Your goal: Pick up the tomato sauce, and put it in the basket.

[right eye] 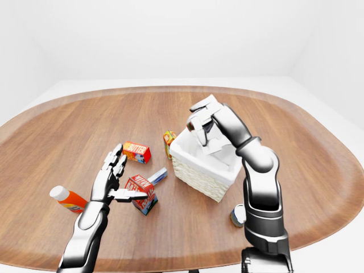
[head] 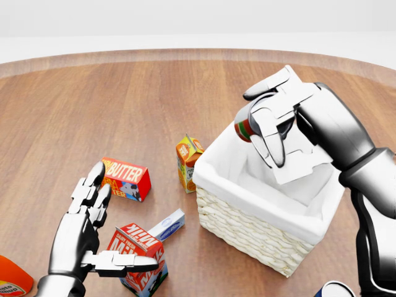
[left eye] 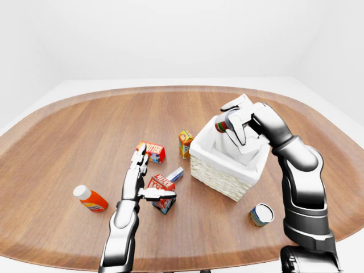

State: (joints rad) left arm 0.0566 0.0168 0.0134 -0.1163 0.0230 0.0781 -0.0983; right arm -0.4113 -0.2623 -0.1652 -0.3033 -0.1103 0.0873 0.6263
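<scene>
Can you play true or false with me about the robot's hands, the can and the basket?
1. The robot's right hand is holding the red-and-green tomato sauce can above the white-lined wicker basket. True.
2. The can is already lying on the basket's bottom. False: it is up in the air in the closed fingers.
3. The robot's left hand is open beside the red milk carton. True.
4. The red butter box is inside the basket. False: it lies on the wooden table, left of the basket in the head view.
5. The small orange juice carton stands right next to the basket. True.
</scene>
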